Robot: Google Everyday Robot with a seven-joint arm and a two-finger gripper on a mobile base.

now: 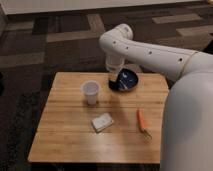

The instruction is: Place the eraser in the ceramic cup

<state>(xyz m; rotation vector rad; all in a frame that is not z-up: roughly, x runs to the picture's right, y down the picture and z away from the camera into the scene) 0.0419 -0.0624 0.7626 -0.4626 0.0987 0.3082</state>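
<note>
The ceramic cup point(90, 92) is a small white round cup standing upright on the left half of the wooden table point(70, 140). My gripper point(114, 79) hangs from the white arm just right of the cup, over the left rim of the blue bowl. It is shut on the eraser point(113, 85), a small black block held upright with its lower end well above the tabletop. A narrow gap separates the eraser from the cup.
A dark blue shallow bowl point(129, 80) sits at the back of the table, partly behind the gripper. In front lie a pale flat pad point(102, 122) and a thin orange tool point(142, 120). My white body point(187, 125) fills the right side. Dark carpet surrounds the table.
</note>
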